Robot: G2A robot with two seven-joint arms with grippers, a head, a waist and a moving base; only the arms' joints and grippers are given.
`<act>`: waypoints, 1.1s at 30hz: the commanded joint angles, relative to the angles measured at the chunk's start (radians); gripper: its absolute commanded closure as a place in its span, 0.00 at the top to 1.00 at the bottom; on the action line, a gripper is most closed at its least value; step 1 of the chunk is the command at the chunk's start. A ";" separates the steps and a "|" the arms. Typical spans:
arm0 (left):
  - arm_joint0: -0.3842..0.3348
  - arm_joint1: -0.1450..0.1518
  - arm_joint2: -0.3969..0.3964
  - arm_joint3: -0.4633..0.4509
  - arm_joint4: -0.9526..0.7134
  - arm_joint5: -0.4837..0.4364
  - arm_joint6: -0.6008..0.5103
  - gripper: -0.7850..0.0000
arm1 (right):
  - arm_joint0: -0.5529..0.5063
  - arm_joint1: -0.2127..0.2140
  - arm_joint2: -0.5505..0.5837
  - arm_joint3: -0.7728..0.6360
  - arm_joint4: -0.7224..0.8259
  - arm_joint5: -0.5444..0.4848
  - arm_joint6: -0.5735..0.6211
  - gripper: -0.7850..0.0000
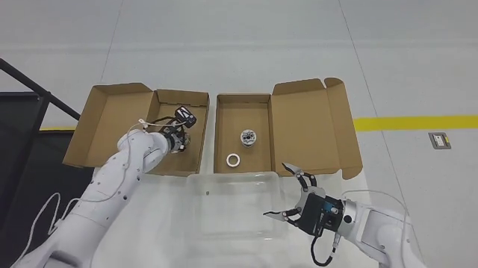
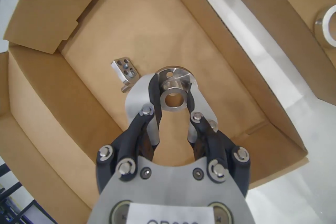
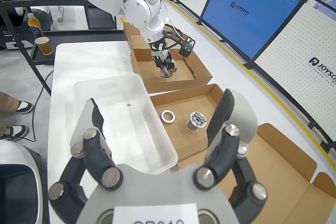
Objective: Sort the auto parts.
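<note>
While the left gripper (image 2: 172,93) clamps a hub (image 2: 173,84) inside a box (image 2: 157,25), placement seems in hand; next, release. Right gripper (image 3: 160,99): open.

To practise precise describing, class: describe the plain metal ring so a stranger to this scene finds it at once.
Beyond the clear bin stand two cardboard boxes; take the box that the left gripper is not in. Of its two metal parts, the ring is the flat, plain hoop nearer the bin, not the taller spool with holes.

Four parts (image 2: 173,101) (image 2: 125,72) (image 3: 168,116) (image 3: 195,122), two boxes (image 1: 112,122) (image 1: 250,115) (cardboard), one bin (image 3: 123,93)
</note>
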 commanded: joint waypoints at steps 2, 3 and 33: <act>-0.019 -0.029 0.021 0.062 0.005 0.015 0.031 0.00 | 0.000 0.000 0.000 0.000 0.000 0.000 0.000 1.00; -0.024 -0.037 0.025 0.080 0.002 0.016 0.040 0.00 | 0.000 0.000 0.000 0.000 0.000 0.000 0.000 1.00; 0.205 0.049 -0.340 -0.291 -0.011 -0.263 0.244 1.00 | 0.000 0.000 0.000 0.000 0.000 0.000 0.000 1.00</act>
